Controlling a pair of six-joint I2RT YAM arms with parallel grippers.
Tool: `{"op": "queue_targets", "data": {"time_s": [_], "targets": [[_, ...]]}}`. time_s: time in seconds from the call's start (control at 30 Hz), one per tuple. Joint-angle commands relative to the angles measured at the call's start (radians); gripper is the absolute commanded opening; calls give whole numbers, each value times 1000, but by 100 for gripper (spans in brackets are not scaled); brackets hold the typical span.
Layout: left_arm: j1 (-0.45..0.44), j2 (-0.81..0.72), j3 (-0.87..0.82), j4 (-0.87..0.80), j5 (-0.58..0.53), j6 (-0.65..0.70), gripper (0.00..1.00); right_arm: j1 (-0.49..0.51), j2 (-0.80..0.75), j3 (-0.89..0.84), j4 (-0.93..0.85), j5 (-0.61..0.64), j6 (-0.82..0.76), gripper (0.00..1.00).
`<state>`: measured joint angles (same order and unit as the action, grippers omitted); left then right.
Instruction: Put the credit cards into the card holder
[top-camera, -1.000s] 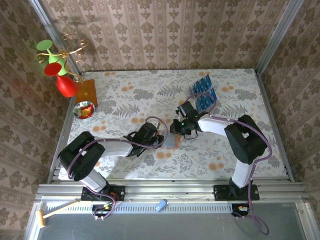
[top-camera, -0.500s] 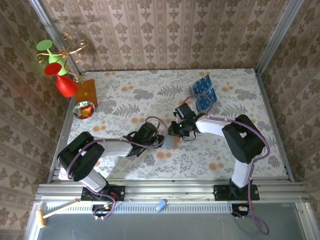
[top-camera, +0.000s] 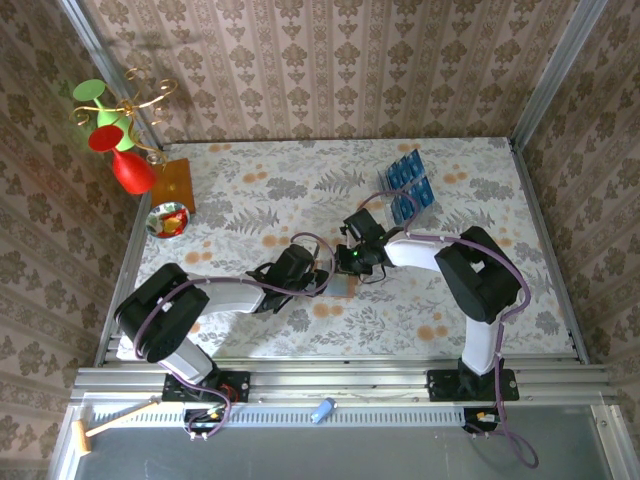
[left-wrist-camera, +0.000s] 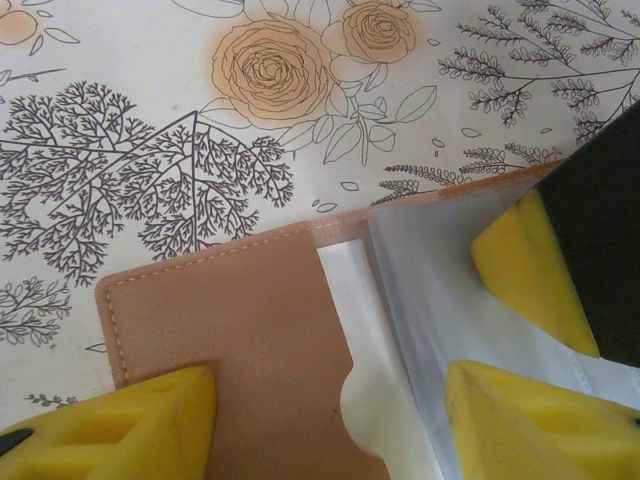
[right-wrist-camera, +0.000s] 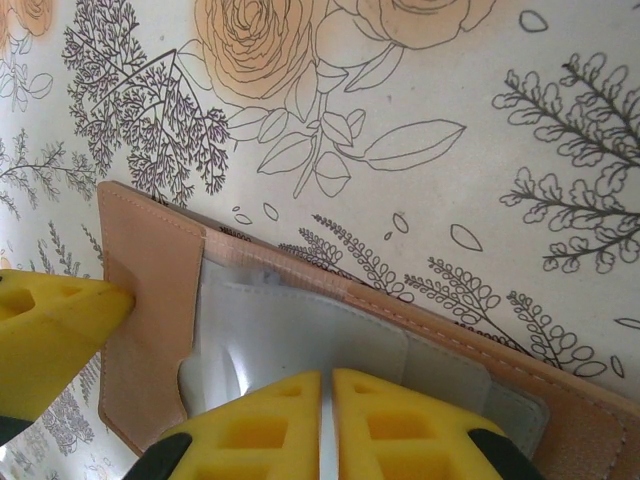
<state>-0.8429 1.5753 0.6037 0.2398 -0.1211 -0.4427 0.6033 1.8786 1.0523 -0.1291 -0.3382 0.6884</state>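
The holder (left-wrist-camera: 250, 330) lies open on the table (top-camera: 250, 190), under both jaws. The left jaws are held half wide over it. The right jaws are shut at its clear pocket (right-wrist-camera: 300, 330). The cards (top-camera: 405, 185) are kept well behind the right jaws.

Credit cards (top-camera: 405, 187) behind card holder (top-camera: 343, 287)
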Motion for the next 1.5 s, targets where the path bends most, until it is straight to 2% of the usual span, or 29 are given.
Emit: {"op": "queue_targets", "data": {"time_s": [0.0,0.3,0.47,0.57,0.9,1.27,1.47], "targets": [[-1,21,24,-59,-19,26,61,10,14,13,-9,-16,14,14],[-10,57,45,-128,-59,35,54,4,-25,26,-30,-15,13,18],[-10,70,43,-120,-56,30,54,-30,-98,10,-35,-9,21,33],[-11,76,42,-116,-55,27,54,-43,-130,-6,-34,-4,25,38],[-12,81,42,-107,-52,26,54,-37,-100,-73,56,-39,78,40],[-11,73,41,-105,-50,23,54,-8,-38,-49,89,-70,102,40],[-2,-37,39,-121,-45,0,58,-1,-76,-42,80,-87,113,41]]}}
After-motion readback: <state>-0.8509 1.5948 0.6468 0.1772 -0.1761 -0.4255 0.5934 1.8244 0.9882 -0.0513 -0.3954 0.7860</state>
